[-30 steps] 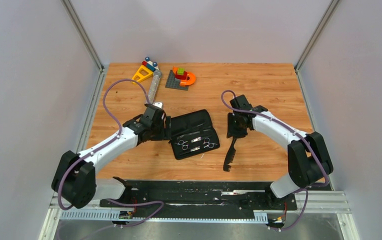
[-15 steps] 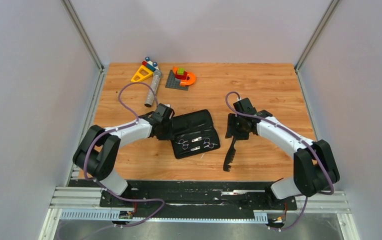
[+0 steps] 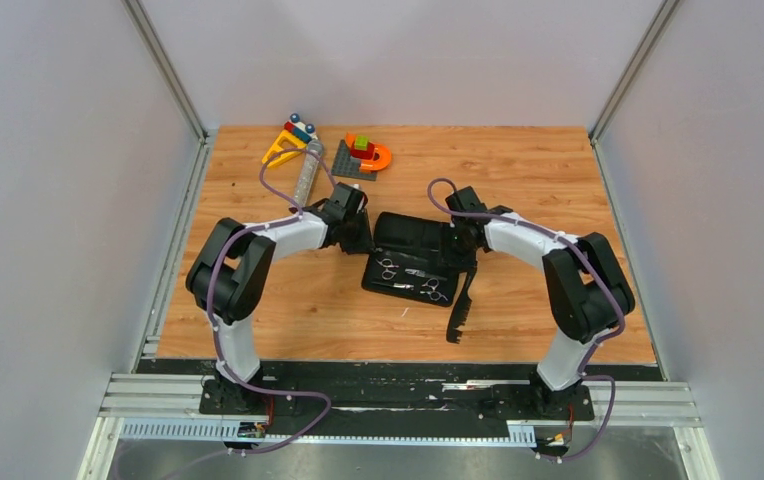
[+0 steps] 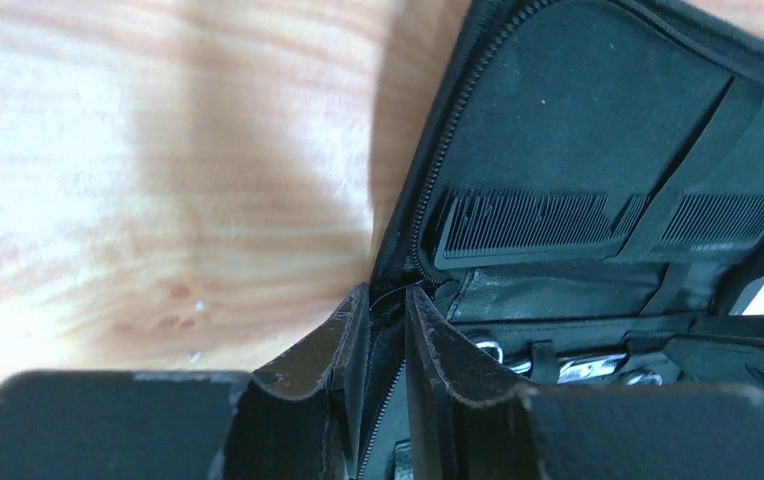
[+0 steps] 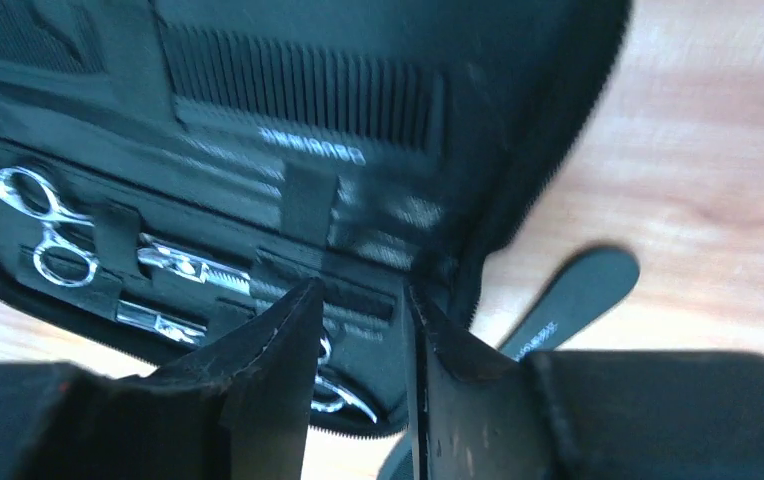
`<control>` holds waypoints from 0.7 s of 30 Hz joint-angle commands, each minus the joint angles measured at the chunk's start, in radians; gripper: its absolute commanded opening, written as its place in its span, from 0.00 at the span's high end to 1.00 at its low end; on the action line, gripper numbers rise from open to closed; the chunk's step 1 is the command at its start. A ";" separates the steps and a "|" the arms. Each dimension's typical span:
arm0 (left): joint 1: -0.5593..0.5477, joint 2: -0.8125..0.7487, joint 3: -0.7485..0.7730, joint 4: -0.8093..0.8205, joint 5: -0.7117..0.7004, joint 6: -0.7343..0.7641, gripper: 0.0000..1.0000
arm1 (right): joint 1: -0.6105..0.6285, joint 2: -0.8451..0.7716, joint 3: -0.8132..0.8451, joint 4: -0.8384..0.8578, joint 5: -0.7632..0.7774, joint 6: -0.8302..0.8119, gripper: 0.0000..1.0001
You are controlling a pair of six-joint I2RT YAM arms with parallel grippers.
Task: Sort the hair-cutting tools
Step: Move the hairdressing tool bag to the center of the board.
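Gleaming silver scissors strapped in black zip case, left claw pinching its rim, right claw half-closed, grip unclear

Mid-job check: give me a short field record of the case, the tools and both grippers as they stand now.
case: black zip case, open, on the wooden table
scissors: silver scissors strapped in the case's near half
comb: long black comb tucked into the lid
loose tool: longer black comb-like tool on the table by the case's right edge
left gripper: closed on the case's left edge
right gripper: astride the case's right edge, grip unclear
far edge: toy blocks, grey cylinder
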 commanded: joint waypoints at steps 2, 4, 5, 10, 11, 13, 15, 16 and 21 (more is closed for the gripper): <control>0.001 0.115 0.106 -0.026 0.013 -0.011 0.73 | -0.031 0.118 0.120 0.041 0.073 -0.012 0.68; 0.007 0.152 0.166 -0.039 0.013 0.001 0.73 | -0.047 0.166 0.164 0.043 0.089 -0.022 0.69; 0.014 0.181 0.211 -0.042 0.015 0.010 0.73 | -0.057 0.197 0.197 0.042 0.094 -0.027 0.69; 0.036 0.279 0.355 -0.076 0.027 0.030 0.72 | -0.111 0.276 0.316 0.049 0.103 -0.064 0.70; 0.040 0.296 0.382 -0.076 0.025 0.034 0.72 | -0.120 0.281 0.334 0.049 0.104 -0.072 0.70; 0.047 0.317 0.420 -0.069 0.022 0.041 0.71 | -0.136 0.289 0.366 0.053 0.105 -0.085 0.70; 0.054 0.340 0.471 -0.066 0.025 0.053 0.69 | -0.158 0.297 0.402 0.054 0.103 -0.094 0.70; 0.057 0.349 0.489 -0.072 0.026 0.057 0.68 | -0.167 0.300 0.419 0.053 0.100 -0.100 0.69; 0.073 0.332 0.561 -0.090 0.009 0.098 0.46 | -0.185 0.236 0.467 0.028 0.095 -0.134 0.62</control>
